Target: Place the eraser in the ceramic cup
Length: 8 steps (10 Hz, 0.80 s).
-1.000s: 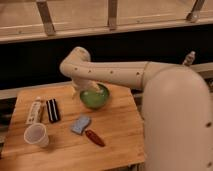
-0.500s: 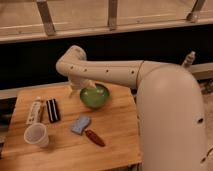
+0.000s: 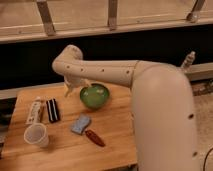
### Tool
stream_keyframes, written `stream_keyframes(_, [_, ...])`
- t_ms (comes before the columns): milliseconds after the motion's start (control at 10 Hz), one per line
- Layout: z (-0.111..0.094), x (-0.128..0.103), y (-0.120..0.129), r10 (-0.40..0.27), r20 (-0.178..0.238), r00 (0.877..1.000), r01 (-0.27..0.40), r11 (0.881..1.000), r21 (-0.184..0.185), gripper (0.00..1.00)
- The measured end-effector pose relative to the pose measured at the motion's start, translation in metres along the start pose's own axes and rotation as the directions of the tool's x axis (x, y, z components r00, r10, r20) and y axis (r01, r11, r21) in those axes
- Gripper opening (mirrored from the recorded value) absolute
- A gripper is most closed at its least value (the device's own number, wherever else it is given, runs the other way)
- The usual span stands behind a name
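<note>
The eraser (image 3: 52,110), a black block with pale stripes, lies flat on the left part of the wooden table (image 3: 115,145). In front of it and slightly to the left, near the table's left front corner, the white ceramic cup (image 3: 36,135) stands upright. My gripper (image 3: 71,89) hangs from the bent arm above the back of the table, just left of the green bowl (image 3: 94,96). It is above and to the right of the eraser. Its jaws stand open with nothing between them.
A white flat tube (image 3: 34,110) lies right beside the eraser on its left. A blue-grey pad (image 3: 81,124) and a dark red oblong item (image 3: 95,138) lie mid-table. My arm's big white body (image 3: 160,115) fills the right side. A dark wall with a railing rises behind.
The gripper has swung left, from over the green bowl to just beside its left rim. Nothing on the table has moved.
</note>
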Motion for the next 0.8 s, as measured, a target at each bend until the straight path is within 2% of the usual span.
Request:
stream_keyframes(300, [0.011,-0.051,0.052,-0.067,0.045,0.997,0.069,0.996,-0.053,0.8])
stream_keyframes(400, [0.013,-0.057,0.058,-0.07,0.053,0.996,0.073,0.995,-0.061,0.8])
stream_keyframes(800, [0.013,-0.056,0.056,-0.072,0.045,0.996,0.075,0.995,-0.065,0.8])
